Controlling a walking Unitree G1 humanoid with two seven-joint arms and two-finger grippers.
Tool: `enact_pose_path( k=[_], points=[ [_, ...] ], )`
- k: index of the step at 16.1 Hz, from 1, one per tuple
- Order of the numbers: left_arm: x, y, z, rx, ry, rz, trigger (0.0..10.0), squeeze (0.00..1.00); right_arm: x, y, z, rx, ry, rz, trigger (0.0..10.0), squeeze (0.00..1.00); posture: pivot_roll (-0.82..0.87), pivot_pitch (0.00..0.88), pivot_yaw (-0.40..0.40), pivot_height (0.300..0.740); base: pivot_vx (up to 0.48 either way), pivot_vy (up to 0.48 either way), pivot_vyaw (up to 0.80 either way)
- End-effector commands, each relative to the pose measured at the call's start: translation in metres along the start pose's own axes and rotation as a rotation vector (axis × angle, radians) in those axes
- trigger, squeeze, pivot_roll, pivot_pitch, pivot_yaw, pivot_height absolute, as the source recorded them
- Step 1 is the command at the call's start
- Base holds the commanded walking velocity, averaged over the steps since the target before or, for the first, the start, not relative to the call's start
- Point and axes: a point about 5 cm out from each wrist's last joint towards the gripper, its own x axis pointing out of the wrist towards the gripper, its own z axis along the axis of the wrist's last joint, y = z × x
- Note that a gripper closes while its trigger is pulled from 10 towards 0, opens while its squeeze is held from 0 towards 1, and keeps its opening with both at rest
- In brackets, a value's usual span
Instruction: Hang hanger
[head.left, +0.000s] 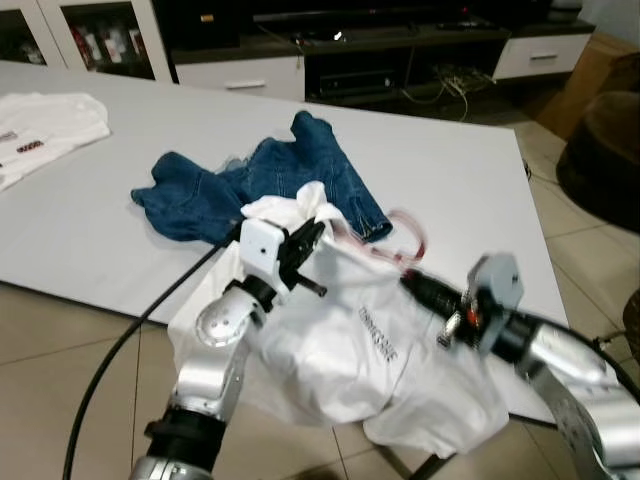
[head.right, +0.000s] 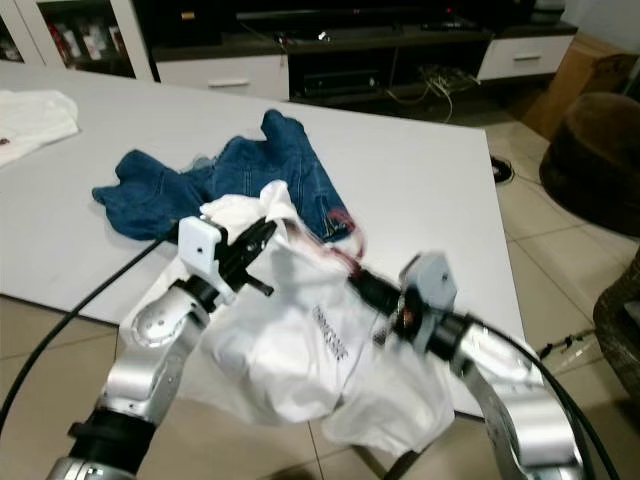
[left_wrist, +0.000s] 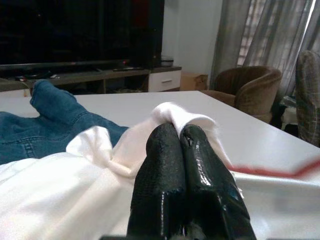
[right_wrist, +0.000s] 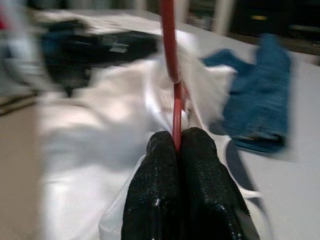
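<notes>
A: Left gripper (head.left: 318, 232), what is it doing?

B: Its fingers (left_wrist: 165, 165) are pressing together with a fold of the white T-shirt (head.left: 350, 370) pinched between the tips. It is sitting at the top of the bunched shirt, just beside the blue jeans (head.left: 262, 180).

A: And the right gripper (head.left: 408, 282)?

B: Fingers (right_wrist: 197, 165) are closing flat on the red hanger (right_wrist: 172, 75). In the right wrist view the hanger's thin red bar is running straight out from between the tips. That view is motion-blurred, so finer detail is not readable.

A: Where is the hanger lying?

B: It is sitting at the collar end of the shirt. The head views are showing a reddish loop poking out between the shirt and the jeans, over the white table (head.left: 450, 170). Most of it is hiding in the cloth, so I cannot tell how far inside it is going.

A: Where is the shirt itself?

B: It is draping over the near edge of the table, hanging down toward the tiled floor (head.left: 60, 330), dark printed lettering facing up. Both grippers are gripping it at the top, left one on fabric, right one on the hanger.

A: Anything else on the table?

B: The jeans are lying crumpled behind the shirt, touching it. Another white garment (head.left: 45, 125) is lying well apart at the far left corner. A black cable (head.left: 120, 345) is trailing from the left arm down past the table edge.
</notes>
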Motion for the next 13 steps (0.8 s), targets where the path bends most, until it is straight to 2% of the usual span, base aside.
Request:
enact_pose_path(
  k=[1, 5, 9, 11, 13],
  points=[
    [0.001, 0.004, 0.003, 0.015, 0.001, 0.008, 0.5, 0.0, -0.003, 0.003, 0.01, -0.006, -0.03, 0.053, 10.0, 0.0, 0.01, 0.046, 0.02, 0.74, 0.0, 0.0, 0.0],
    [-0.001, 0.009, 0.003, 0.028, 0.011, 0.012, 1.2, 0.0, -0.019, -0.002, 0.029, -0.041, -0.1, 0.106, 10.0, 0.0, 0.01, 0.042, 0.03, 0.74, 0.0, 0.0, 0.0],
    [-0.002, 0.009, 0.002, 0.034, 0.019, 0.005, 1.5, 0.0, -0.026, -0.005, 0.047, -0.079, -0.148, 0.134, 10.0, 0.0, 0.01, 0.044, 0.035, 0.74, 0.0, 0.0, 0.0],
    [-0.002, 0.009, 0.003, 0.036, 0.019, 0.005, 2.4, 0.0, -0.031, 0.008, 0.044, -0.071, -0.087, 0.25, 10.0, 0.0, 0.01, 0.043, 0.035, 0.74, 0.0, 0.0, 0.0],
    [-0.002, 0.009, 0.003, 0.038, 0.018, 0.005, 2.6, 0.0, -0.031, 0.014, 0.039, -0.081, -0.035, 0.302, 10.0, 0.0, 0.02, 0.043, 0.035, 0.74, 0.0, 0.0, 0.0]
  ],
)
